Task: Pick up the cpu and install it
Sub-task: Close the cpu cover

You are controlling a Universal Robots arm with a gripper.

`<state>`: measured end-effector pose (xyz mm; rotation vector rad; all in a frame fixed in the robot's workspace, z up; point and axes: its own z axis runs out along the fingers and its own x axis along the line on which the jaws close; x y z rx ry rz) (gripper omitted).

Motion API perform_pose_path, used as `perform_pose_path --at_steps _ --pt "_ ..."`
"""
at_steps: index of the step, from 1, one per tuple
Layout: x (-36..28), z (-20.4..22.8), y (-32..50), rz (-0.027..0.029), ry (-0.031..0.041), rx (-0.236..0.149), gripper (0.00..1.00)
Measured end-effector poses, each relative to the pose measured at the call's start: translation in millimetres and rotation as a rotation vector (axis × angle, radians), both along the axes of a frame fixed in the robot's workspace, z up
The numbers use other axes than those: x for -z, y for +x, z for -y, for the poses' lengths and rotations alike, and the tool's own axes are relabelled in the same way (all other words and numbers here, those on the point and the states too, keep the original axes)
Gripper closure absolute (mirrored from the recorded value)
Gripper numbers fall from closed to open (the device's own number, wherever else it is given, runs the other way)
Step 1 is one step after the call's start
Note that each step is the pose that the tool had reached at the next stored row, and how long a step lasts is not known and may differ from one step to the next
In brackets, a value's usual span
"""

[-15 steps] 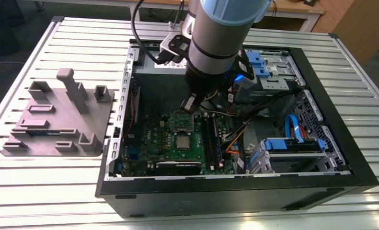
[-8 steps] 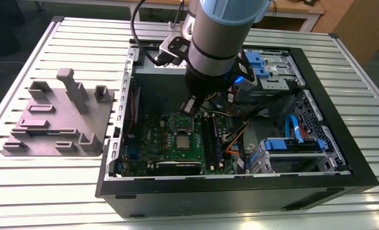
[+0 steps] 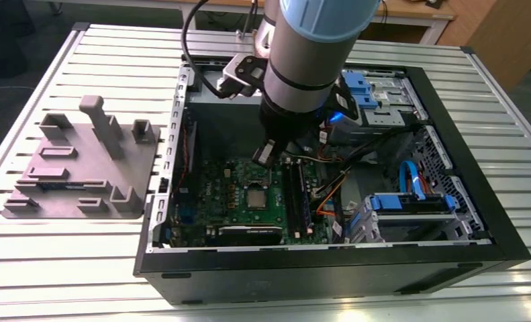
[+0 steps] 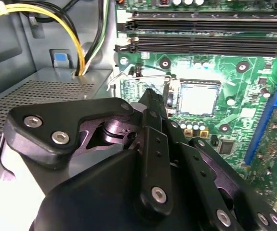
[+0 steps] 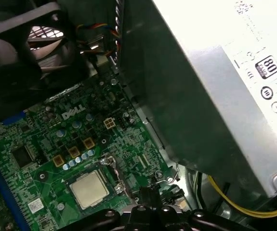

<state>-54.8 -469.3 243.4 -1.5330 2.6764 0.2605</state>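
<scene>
Landmark: motherboard inside open PC case.
Grey fixture tray: on table, outside case, off motherboard's side toward exterior view's left.
cpu: sits flat in motherboard socket, mid-board; seen too in both wrist views.
Gripper: just above motherboard, beside socket, not touching cpu; fingers pressed together, holding nothing.
Memory slots: on motherboard, just beyond cpu toward exterior view's right.
Judgement: chip placed; socket-securing step in hand. Next move calls for care near pins.
</scene>
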Motion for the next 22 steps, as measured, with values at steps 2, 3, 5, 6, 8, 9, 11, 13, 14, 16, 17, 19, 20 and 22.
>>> perform_pose_path --at_steps 2,3,5,6,8,9,11,13,14,16,17,19,20,22 --pt "0.0 2.0 0.0 0.0000 -0.0001 0.000 0.89" --pt "0.0 2.0 0.0 0.0000 0.0000 0.000 0.89" --pt "0.0 2.3 0.0 0.0000 -0.0001 0.000 0.89" --pt "0.0 2.5 0.0 0.0000 0.0000 0.000 0.89" --pt "0.0 2.5 0.0 0.0000 0.0000 0.000 0.89" --pt "0.1 2.5 0.0 0.0000 0.0000 0.000 0.89" --pt "0.0 2.8 0.0 -0.0001 -0.0001 0.000 0.89" --pt "0.1 3.3 0.0 0.0000 0.0000 0.000 0.89" --pt "0.0 3.6 0.0 0.0000 0.0000 0.000 0.89" --pt "0.0 4.6 0.0 -0.0001 0.0000 0.000 0.89" --pt "0.1 5.5 0.1 0.0000 0.0000 0.000 0.89" --pt "0.0 7.6 0.0 0.0000 0.0000 0.000 0.89" --pt "0.1 8.5 0.0 0.0000 0.0000 0.000 0.89" --pt "0.1 10.1 0.0 0.0000 0.0000 0.000 0.89"
